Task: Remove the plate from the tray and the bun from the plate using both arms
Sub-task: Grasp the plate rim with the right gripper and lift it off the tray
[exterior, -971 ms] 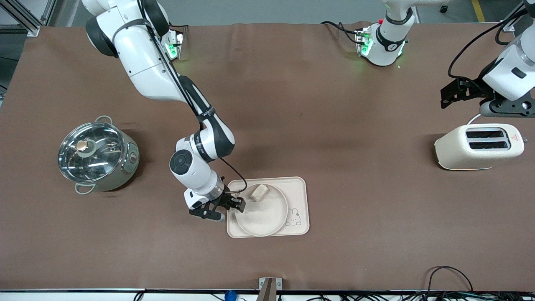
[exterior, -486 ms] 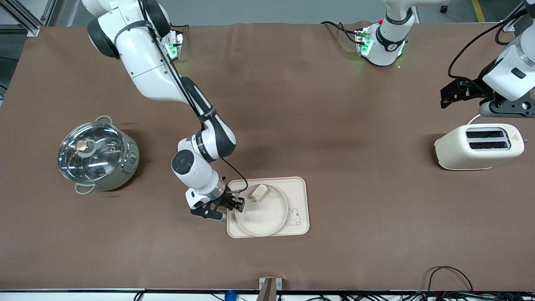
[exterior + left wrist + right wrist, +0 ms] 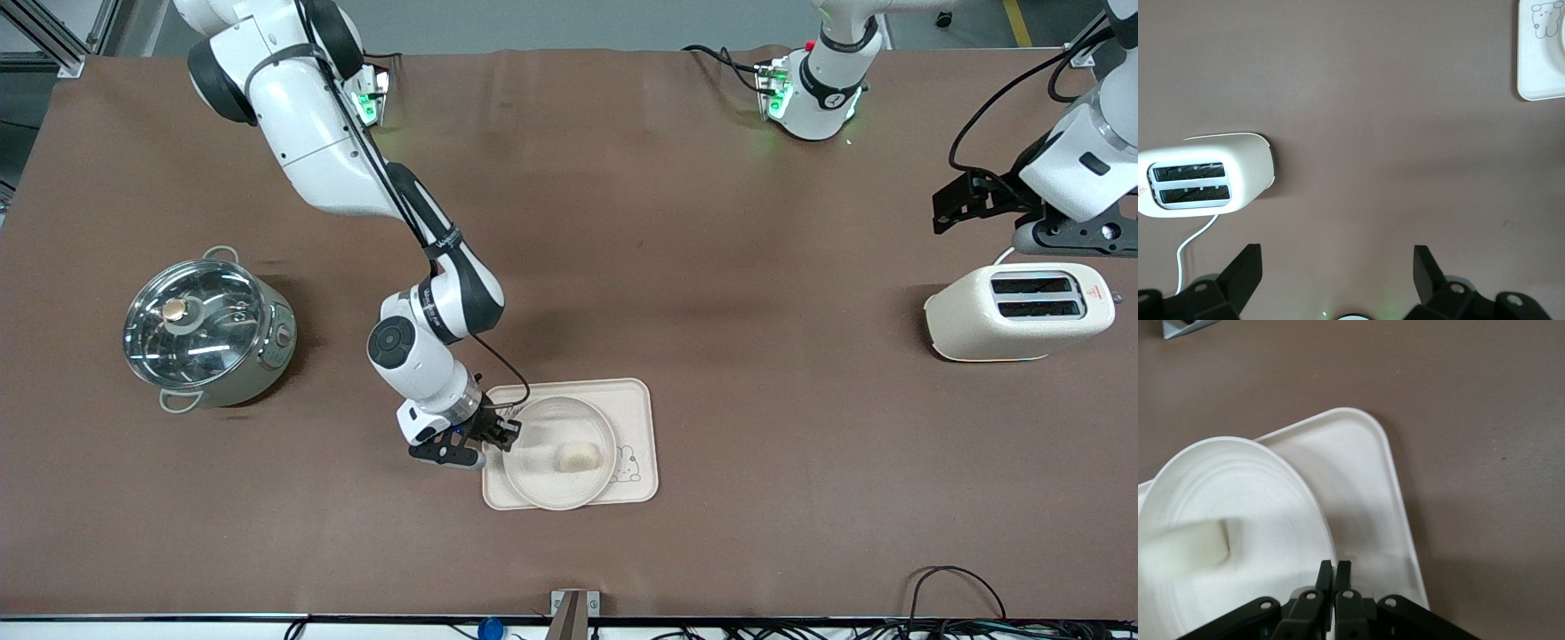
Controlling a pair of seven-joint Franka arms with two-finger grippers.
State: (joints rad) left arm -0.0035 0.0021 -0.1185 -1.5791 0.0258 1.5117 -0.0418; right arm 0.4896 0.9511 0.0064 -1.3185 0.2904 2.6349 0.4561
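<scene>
- The plate (image 3: 558,452) sits on the tray (image 3: 637,413), with its rim at the right arm's end tipped up off the tray floor, as the right wrist view suggests.
- The bun (image 3: 575,457) lies inside the plate, near its centre, toward the rabbit drawing (image 3: 627,460); its long axis runs roughly along the tray's length.
- The right gripper (image 3: 503,434) is at the plate rim on the side toward the right arm's end of the table. Its jaws are pressed together and pinch that rim; the plate body extends away from the jaws toward the left arm's end.
- The tray lies flat on the table (image 3: 711,267), under the plate.
- The left gripper (image 3: 1337,277) waits with jaws spread, over the table beside the toaster (image 3: 1019,311), well apart from the tray.
- The right arm is much the nearer arm to the plate and bun.
- A lidded pot (image 3: 209,331) stands toward the right arm's end, well apart.
</scene>
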